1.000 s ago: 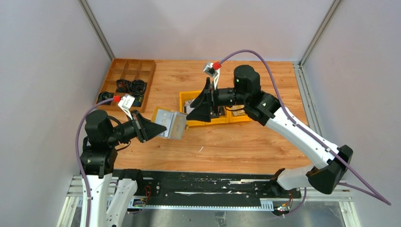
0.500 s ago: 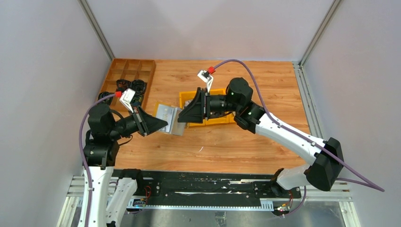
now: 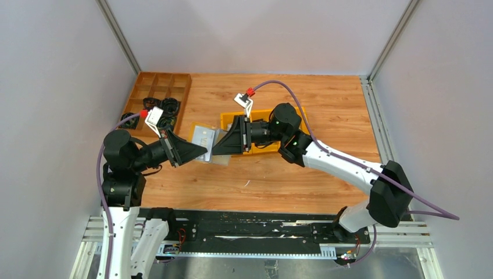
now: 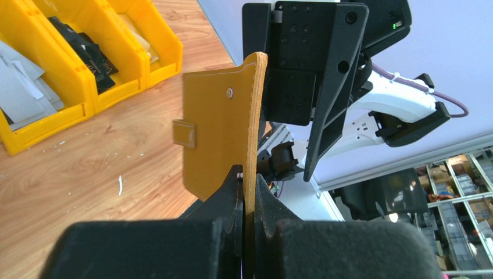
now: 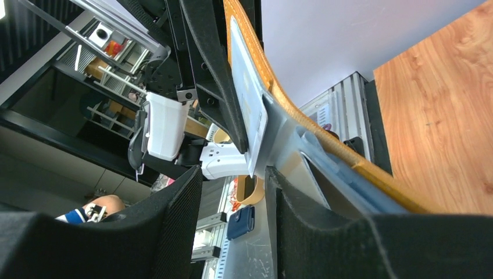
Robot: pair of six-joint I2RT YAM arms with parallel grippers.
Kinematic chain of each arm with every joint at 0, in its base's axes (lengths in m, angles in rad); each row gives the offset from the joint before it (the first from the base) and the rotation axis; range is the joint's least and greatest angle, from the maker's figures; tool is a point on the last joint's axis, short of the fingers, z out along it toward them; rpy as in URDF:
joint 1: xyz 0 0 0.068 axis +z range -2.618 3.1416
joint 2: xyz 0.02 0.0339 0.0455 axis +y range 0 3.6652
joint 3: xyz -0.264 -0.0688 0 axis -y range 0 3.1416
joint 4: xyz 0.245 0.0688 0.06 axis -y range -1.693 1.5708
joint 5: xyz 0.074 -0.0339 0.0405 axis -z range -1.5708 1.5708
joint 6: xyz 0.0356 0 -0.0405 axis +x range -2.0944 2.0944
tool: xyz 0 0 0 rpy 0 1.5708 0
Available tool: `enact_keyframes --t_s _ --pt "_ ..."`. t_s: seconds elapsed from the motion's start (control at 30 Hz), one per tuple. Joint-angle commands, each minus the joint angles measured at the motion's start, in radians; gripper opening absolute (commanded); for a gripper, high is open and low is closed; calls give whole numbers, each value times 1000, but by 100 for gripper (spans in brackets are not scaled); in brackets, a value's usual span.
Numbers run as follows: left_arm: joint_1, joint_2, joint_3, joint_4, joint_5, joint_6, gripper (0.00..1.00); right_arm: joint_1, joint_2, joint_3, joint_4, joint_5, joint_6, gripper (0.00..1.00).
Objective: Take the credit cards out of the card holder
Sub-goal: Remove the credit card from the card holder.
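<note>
My left gripper (image 4: 249, 177) is shut on the lower edge of the mustard-yellow card holder (image 4: 218, 133), which it holds upright and edge-on above the table. From above, the card holder (image 3: 204, 136) hangs open between the two grippers. The right gripper (image 3: 215, 149) faces its inner side, jaws partly apart. In the right wrist view a whitish credit card (image 5: 250, 99) sticks out of the grey-blue sleeves (image 5: 325, 163). Its lower corner lies between the right gripper's (image 5: 234, 174) fingers, close to the right-hand finger (image 5: 314, 232), with a gap to the other.
Yellow bins (image 3: 264, 149) stand just behind the right gripper. In the left wrist view one yellow bin (image 4: 87, 87) holds light flat pieces (image 4: 17, 87) and its neighbour black ones (image 4: 87, 55). A brown compartment tray (image 3: 157, 87) with black items sits at the back left.
The right gripper has swung left from over the bins up to the card holder, and its jaws have narrowed. The left gripper has kept its hold and shifted slightly.
</note>
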Motion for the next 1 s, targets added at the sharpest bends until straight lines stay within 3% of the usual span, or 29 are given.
enact_keyframes --t_s 0.0,0.23,0.43,0.63,0.77,0.97 --pt "5 -30 4 86 86 -61 3 18 37 11 110 -20 63 47" --pt "5 -57 -14 68 115 -42 7 28 103 37 264 -18 175 42" --pt "5 -74 -35 44 144 -25 19 31 151 51 389 -17 269 23" --pt "5 -83 -36 38 147 -20 39 37 125 26 396 -31 257 5" --pt "5 -67 -27 69 156 -55 37 37 99 -8 387 -38 234 0" --pt "5 -38 25 136 161 -107 22 37 66 -69 394 -50 229 0"
